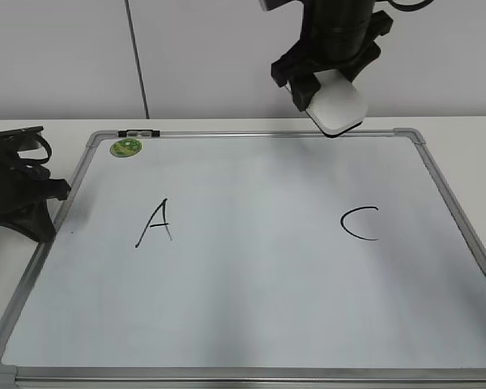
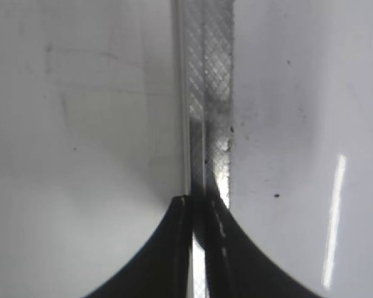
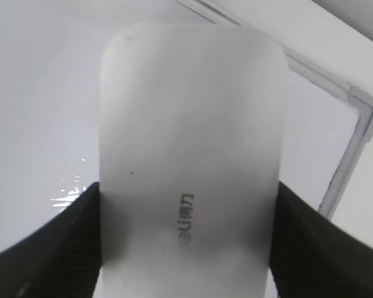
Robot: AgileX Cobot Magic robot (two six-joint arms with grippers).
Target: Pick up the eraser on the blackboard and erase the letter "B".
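The white blackboard [image 1: 251, 308] lies flat on the table with a grey frame. A black letter "A" [image 1: 155, 223] and a black letter "C" [image 1: 360, 224] are on it. No letter "B" shows between them; that spot is bare. My right gripper [image 1: 328, 93] is shut on the white eraser [image 1: 338, 104] and holds it above the board's far edge, right of centre. In the right wrist view the eraser [image 3: 189, 167] fills the frame between both fingers. My left gripper [image 2: 199, 205] is shut and empty over the board's left frame [image 2: 205, 93].
A small round green magnet [image 1: 125, 147] sits at the board's far left corner, next to a small black-and-white clip [image 1: 138, 132] on the frame. The left arm [image 1: 16, 190] rests at the board's left edge. A white wall stands behind the table.
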